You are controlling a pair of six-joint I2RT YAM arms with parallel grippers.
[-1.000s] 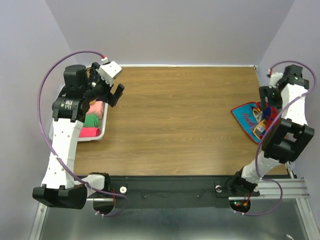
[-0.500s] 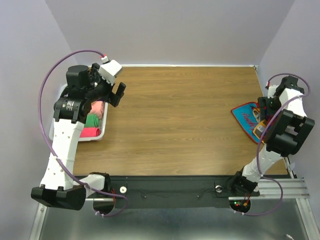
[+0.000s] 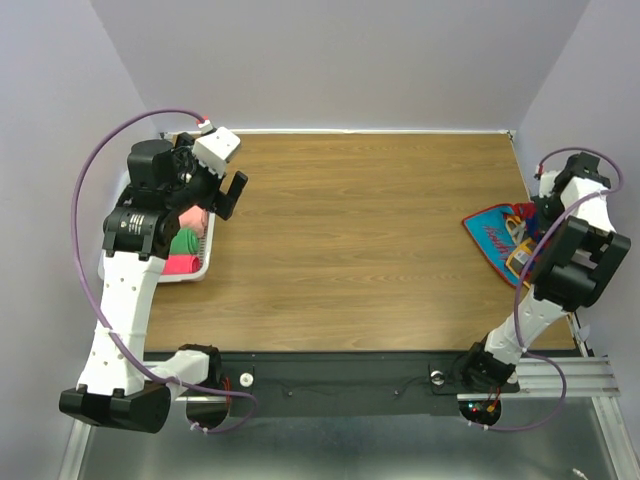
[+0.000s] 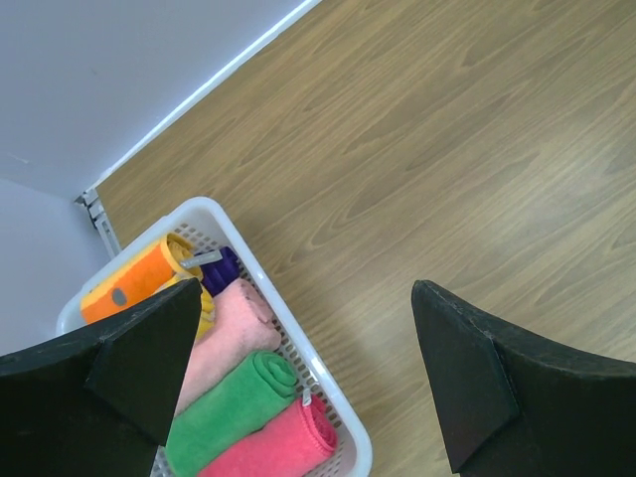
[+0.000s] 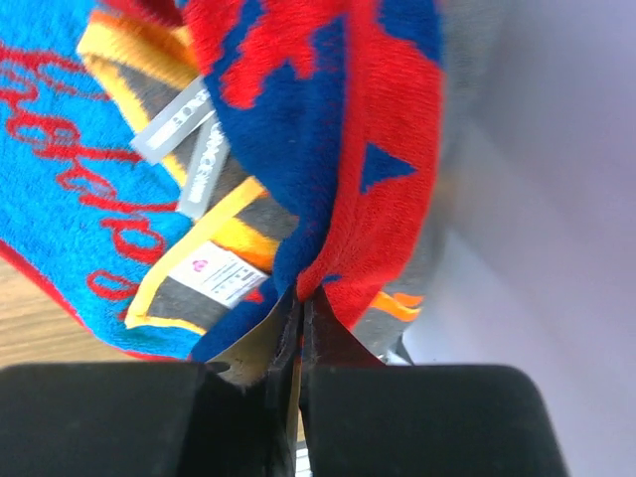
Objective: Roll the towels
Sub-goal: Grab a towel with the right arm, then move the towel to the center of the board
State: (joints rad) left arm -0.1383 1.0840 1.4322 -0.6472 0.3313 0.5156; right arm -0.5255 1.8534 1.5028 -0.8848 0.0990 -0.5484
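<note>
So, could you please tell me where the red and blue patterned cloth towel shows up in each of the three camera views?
Top external: the red and blue patterned cloth towel lies at the far right, mid-height.
Left wrist: not in view.
Right wrist: the towel fills the upper frame, pinched in the right gripper.
Shared landmark: the wood-grain tabletop, seen in all three.

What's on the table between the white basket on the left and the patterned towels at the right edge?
Nothing: in the top external view only bare wooden table runs from the basket to the patterned towels.
</note>
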